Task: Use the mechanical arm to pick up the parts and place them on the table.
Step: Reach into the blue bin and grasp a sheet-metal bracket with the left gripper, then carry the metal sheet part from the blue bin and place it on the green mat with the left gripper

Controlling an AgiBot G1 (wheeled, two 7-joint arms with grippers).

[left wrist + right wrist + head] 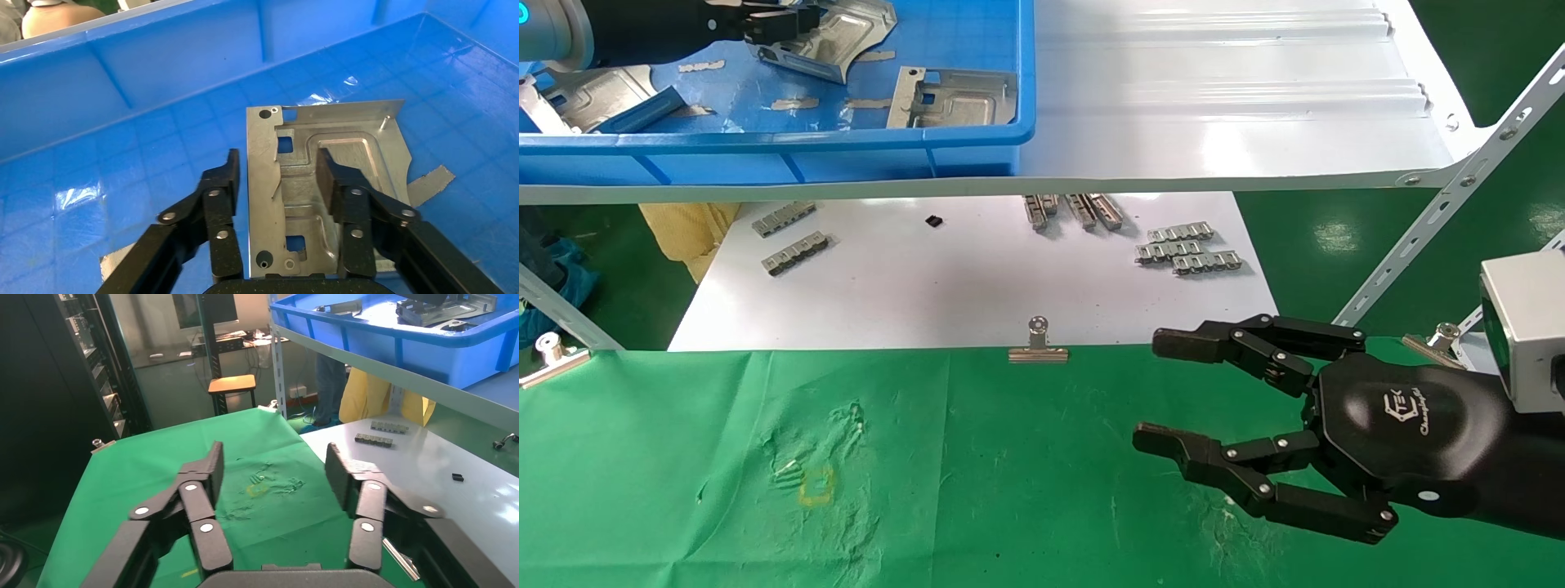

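My left gripper (764, 24) is inside the blue bin (764, 147) on the shelf, open over a silver stamped part (842, 37). In the left wrist view the open fingers (276, 162) straddle the long edge strip of this part (361, 131). One finger is beside the edge over the bin floor and the other is over the embossed middle. Two more parts lie in the bin, one at the right (952, 98) and one at the left (592, 94). My right gripper (1156, 392) hovers open and empty over the green cloth table (968, 490); it also shows in the right wrist view (272, 459).
The glossy white shelf (1214, 106) carries the bin. Below it a white board (944, 278) holds linked metal strips (1189, 249). A binder clip (1038, 343) pins the cloth's far edge. A slanted shelf brace (1442, 204) stands at the right. A yellow square mark (816, 486) is on the cloth.
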